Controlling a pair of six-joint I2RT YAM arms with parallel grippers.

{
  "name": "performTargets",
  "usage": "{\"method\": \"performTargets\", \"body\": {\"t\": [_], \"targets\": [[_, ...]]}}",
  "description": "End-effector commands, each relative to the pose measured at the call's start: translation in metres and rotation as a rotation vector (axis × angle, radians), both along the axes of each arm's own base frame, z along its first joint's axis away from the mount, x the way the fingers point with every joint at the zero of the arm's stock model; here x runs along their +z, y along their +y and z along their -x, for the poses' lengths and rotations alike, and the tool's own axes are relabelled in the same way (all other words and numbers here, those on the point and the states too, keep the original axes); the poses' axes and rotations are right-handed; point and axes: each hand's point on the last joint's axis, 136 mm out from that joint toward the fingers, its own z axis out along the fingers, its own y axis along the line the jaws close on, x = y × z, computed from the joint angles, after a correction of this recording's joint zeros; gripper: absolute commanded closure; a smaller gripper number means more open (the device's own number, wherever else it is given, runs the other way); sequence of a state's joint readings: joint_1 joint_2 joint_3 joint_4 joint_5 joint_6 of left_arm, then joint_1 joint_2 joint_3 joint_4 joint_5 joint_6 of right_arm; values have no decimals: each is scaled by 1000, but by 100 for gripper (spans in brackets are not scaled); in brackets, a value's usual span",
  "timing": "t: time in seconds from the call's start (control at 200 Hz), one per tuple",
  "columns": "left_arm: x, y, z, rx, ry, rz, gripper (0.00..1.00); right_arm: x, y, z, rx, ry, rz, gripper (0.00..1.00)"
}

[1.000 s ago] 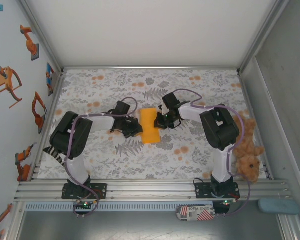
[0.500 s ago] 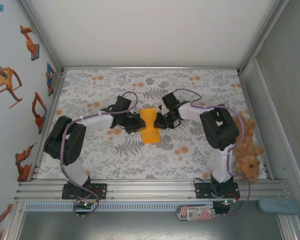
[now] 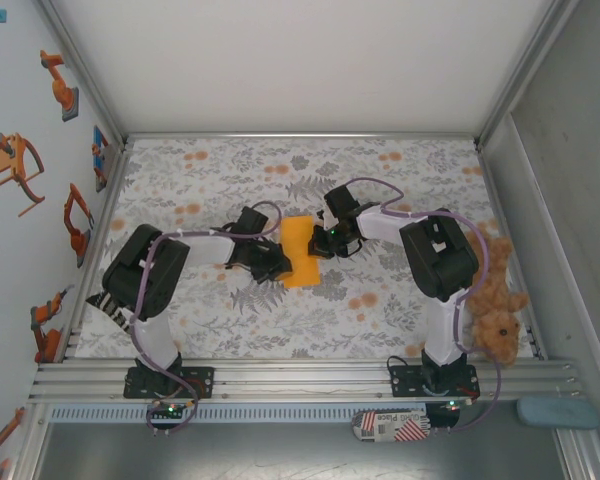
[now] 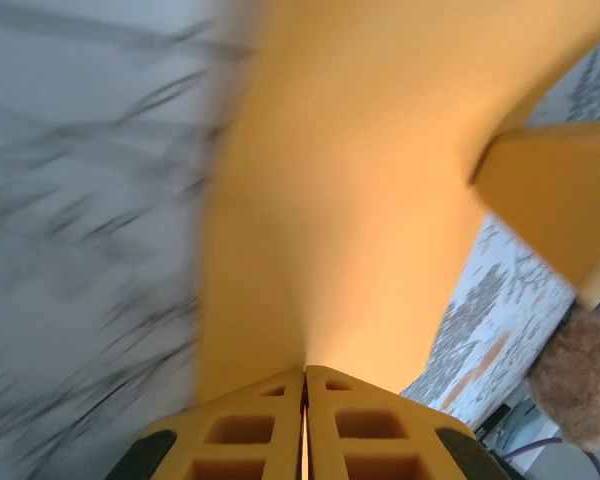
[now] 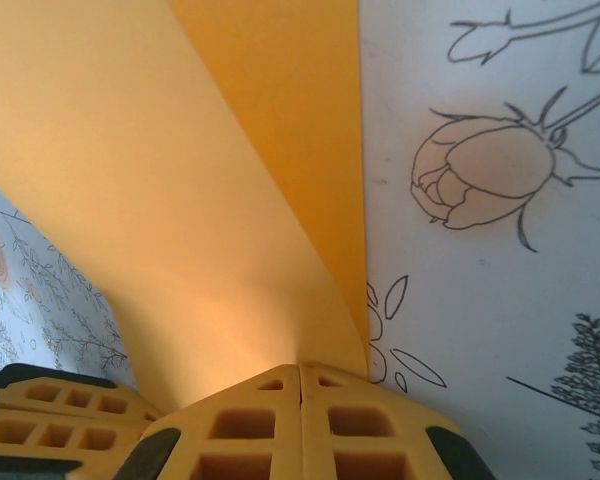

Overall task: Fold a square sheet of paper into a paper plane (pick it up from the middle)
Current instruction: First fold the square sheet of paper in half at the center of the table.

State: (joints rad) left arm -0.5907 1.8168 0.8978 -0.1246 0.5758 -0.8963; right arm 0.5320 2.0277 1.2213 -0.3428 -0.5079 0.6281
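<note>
On the flowered cloth (image 3: 200,180) covering the desk, the left end effector (image 3: 272,262) is shut and sliding along the left edge of the sheet of paper (image 3: 298,254), its yellow fingers (image 4: 250,430) pressed together with nothing between them. The sheet lies at the middle of the desk between the two arms. It is a plain orange-yellow strip, folded over, with its long axis running from the arm bases toward the back wall and the near end angled slightly right. At the right wrist it shows two layers, the upper one bowed. The right end effector (image 3: 324,240) is closed on its right edge. A brown teddy (image 3: 495,305) sits far right.
</note>
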Motion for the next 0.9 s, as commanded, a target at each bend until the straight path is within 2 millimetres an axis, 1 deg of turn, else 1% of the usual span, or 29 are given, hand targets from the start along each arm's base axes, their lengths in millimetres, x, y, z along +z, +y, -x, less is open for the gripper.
{"method": "performTargets", "body": {"t": [0.0, 0.075, 0.155, 0.225, 0.27, 0.31, 0.356, 0.471, 0.541, 0.596, 0.701, 0.891], "targets": [[-17, 52, 33, 16, 93, -155, 91, -103, -89, 61, -34, 203, 454, 100], [-8, 61, 34, 24, 76, -156, 91, -103, -89, 61, -33, 203, 454, 100], [10, 56, 25, 32, 22, -126, 91, -103, -89, 60, -33, 200, 454, 100], [29, 43, 12, 37, -44, -73, 90, -103, -88, 59, -34, 199, 452, 100], [42, 29, 1, 36, -106, -19, 90, -104, -89, 60, -33, 201, 453, 100], [49, 18, -7, 37, -145, 21, 90, -104, -89, 60, -34, 202, 452, 100], [53, 5, -12, 34, -161, 61, 90, -104, -88, 60, -35, 201, 451, 100], [47, -21, -17, 13, -134, 112, 90, -104, -89, 61, -35, 202, 452, 100], [39, -32, -15, -4, -108, 116, 90, -104, -89, 61, -37, 203, 451, 100], [32, -35, -12, -14, -88, 103, 90, -104, -90, 62, -38, 204, 452, 100], [16, -31, -4, -22, -47, 69, 90, -104, -90, 62, -39, 202, 451, 100], [-6, -13, 18, -29, 1, 26, 89, -105, -90, 63, -39, 203, 450, 100]]}}
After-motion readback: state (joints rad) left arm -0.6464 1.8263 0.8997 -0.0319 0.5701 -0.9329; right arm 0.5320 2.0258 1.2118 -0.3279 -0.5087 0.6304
